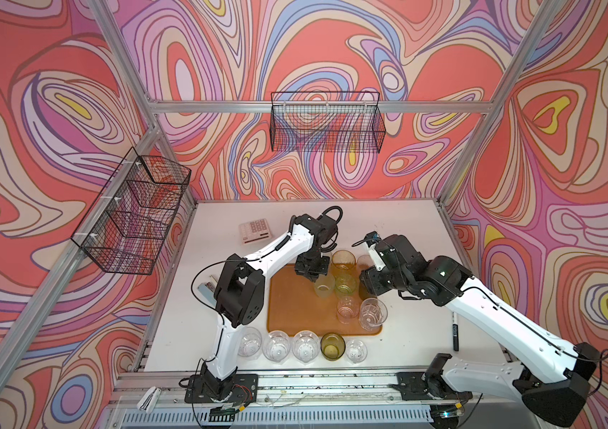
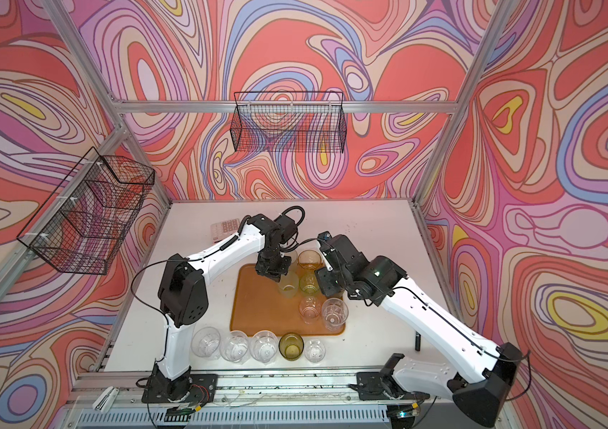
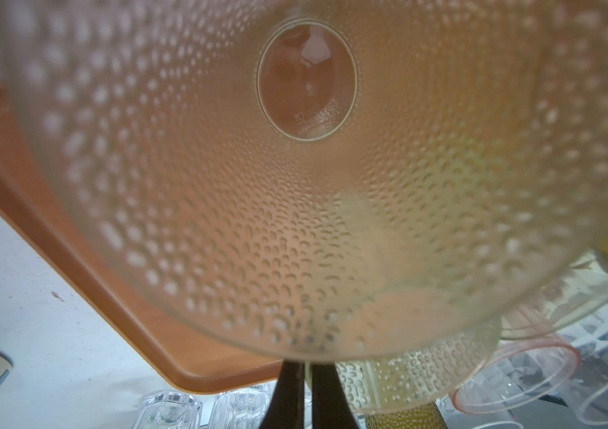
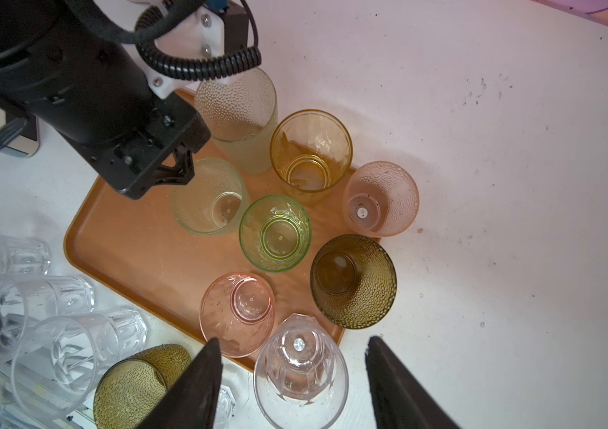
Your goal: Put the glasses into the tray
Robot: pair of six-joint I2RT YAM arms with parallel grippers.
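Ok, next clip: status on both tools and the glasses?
Left tool shut on pale dimpled glass rim, over tray. Right tool open, empty, above clear faceted glass. Five glasses off tray, front edge. Green glass close beside it.

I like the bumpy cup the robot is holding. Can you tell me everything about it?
The pale green glass is see-through, with tiny bumps all over and a smooth round bottom. It stands upright on the orange tray, mouth up and empty. The left gripper is shut on its rim. A greener glass stands right beside it.
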